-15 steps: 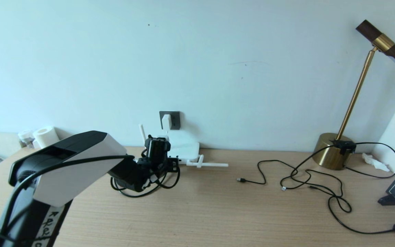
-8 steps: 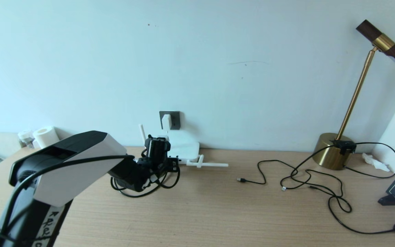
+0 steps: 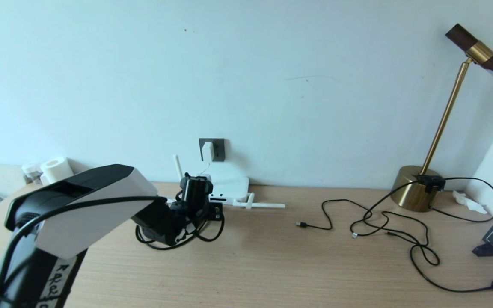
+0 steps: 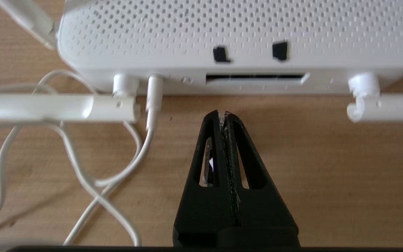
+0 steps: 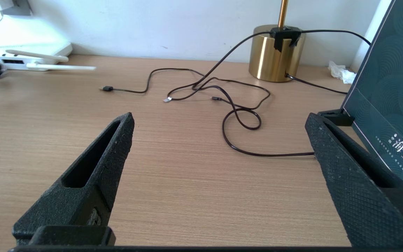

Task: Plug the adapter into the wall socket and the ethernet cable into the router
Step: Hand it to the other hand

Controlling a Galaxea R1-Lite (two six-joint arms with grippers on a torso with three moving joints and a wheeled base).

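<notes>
Nearest the robot's right side, the right gripper [image 5: 219, 154] is hanging parked above the bare wooden desk [image 3: 272, 265], its two black fingers [image 5: 93, 164] standing wide apart with nothing between them; beyond it thin black cables [image 5: 236, 105] are sprawling across the desk toward a brass lamp base [image 5: 275, 56], and a dark blue board [image 5: 387, 115] is leaning at that side.

On the robot's left, the left arm is reaching forward over the desk, and the left gripper [image 4: 222, 115] is pointing at a slant down toward the front edge of the router [image 4: 243, 31]; its fingers [image 4: 238, 140] are pressed together, tips meeting, and holding nothing that can be made out; the tips are sitting just short of the long dark port slot [image 4: 255, 76], apart from it.

In the head view the left arm's own cables are hanging in black loops beneath and around the left gripper [image 3: 195, 188]; the ethernet cable's plug end cannot be made out.

The router [image 3: 229, 186] is lying flat, its long axis running parallel to the wall, its ported edge facing the robot; a white antenna [image 3: 263, 205] is lying level along that edge, pointing toward the robot's right, and another antenna [image 3: 178, 164] is standing nearly upright at the left end; a thin white cord [image 4: 138, 147] is plugged in beside the slot and curling over the desk.

Farthest, the adapter [image 3: 207, 152] is sitting in the wall socket [image 3: 217, 149], directly above the router.
</notes>
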